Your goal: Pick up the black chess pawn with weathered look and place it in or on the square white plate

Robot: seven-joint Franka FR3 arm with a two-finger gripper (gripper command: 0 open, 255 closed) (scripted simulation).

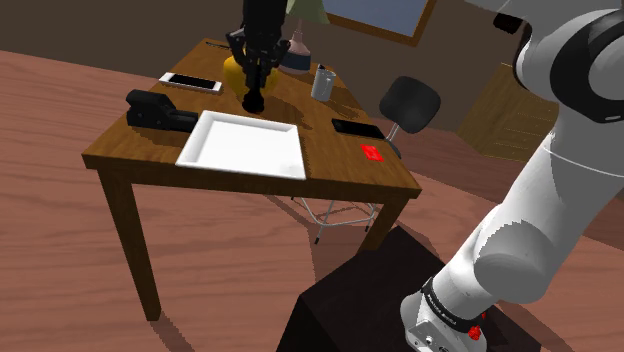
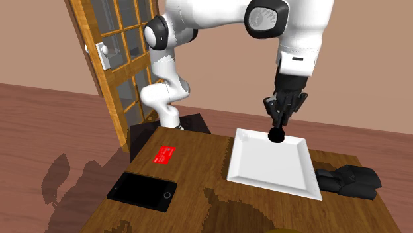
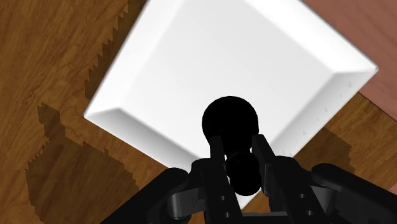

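A black chess pawn (image 1: 255,97) (image 2: 276,134) (image 3: 230,122) hangs clasped between my gripper's (image 1: 257,78) (image 2: 282,120) (image 3: 240,149) two black fingers, round base pointing down. It hovers above the square white plate (image 1: 243,146) (image 2: 271,163) (image 3: 210,57), over the plate's inside. In the wrist view the pawn's base covers part of the plate's flat inner surface. The plate lies flat on the wooden table (image 1: 330,160) (image 2: 198,192).
On the table lie a black binocular-like object (image 1: 158,112) (image 2: 349,181), a white phone (image 1: 190,82), a black phone (image 1: 357,129) (image 2: 143,191), a red card (image 1: 372,152) (image 2: 165,155), a grey cup (image 1: 322,83) and a yellow thing (image 1: 233,73). A black chair (image 1: 409,103) stands behind.
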